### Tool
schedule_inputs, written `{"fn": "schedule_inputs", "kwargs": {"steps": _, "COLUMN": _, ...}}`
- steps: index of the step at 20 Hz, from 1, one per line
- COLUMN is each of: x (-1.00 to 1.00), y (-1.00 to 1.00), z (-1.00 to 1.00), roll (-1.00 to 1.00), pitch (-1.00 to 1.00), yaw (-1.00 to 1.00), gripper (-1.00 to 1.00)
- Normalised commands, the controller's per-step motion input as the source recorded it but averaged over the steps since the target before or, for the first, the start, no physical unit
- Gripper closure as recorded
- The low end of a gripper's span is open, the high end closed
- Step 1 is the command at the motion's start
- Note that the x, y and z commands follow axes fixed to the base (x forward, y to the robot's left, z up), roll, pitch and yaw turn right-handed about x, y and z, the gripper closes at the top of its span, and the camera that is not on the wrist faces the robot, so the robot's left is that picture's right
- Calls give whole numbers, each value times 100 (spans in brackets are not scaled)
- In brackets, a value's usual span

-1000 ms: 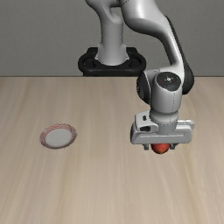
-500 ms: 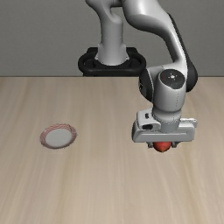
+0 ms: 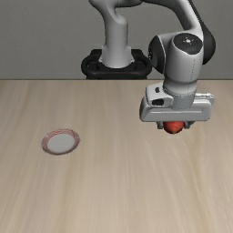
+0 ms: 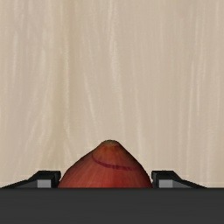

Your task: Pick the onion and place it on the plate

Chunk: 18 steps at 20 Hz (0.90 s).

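My gripper (image 3: 173,126) is shut on the red-brown onion (image 3: 172,127), which hangs just under the hand, lifted above the wooden table at the exterior view's right. In the wrist view the onion (image 4: 105,166) rises as a pointed dome between my two fingertips (image 4: 41,179), which press it from both sides. The small plate (image 3: 61,142), white with a reddish rim, lies flat on the table far off toward the exterior view's left, well apart from the gripper.
The wooden table (image 3: 109,191) stretches wide between the onion and the plate. The robot's black base (image 3: 116,65) stands at the table's far edge, before a grey wall.
My hand has risen with the onion held in it, so the onion now hangs higher above the table. The plate has not moved.
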Motion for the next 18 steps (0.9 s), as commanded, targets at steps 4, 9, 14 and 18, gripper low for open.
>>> {"fn": "schedule_inputs", "kwargs": {"steps": 4, "x": 0, "y": -100, "z": 0, "roll": 0, "pitch": 0, "yaw": 0, "gripper": 100}}
{"fn": "schedule_inputs", "kwargs": {"steps": 9, "x": 0, "y": -100, "z": 0, "roll": 0, "pitch": 0, "yaw": 0, "gripper": 100}}
{"fn": "schedule_inputs", "kwargs": {"steps": 14, "x": 0, "y": -100, "z": 0, "roll": 0, "pitch": 0, "yaw": 0, "gripper": 100}}
{"fn": "schedule_inputs", "kwargs": {"steps": 18, "x": 0, "y": -100, "z": 0, "roll": 0, "pitch": 0, "yaw": 0, "gripper": 100}}
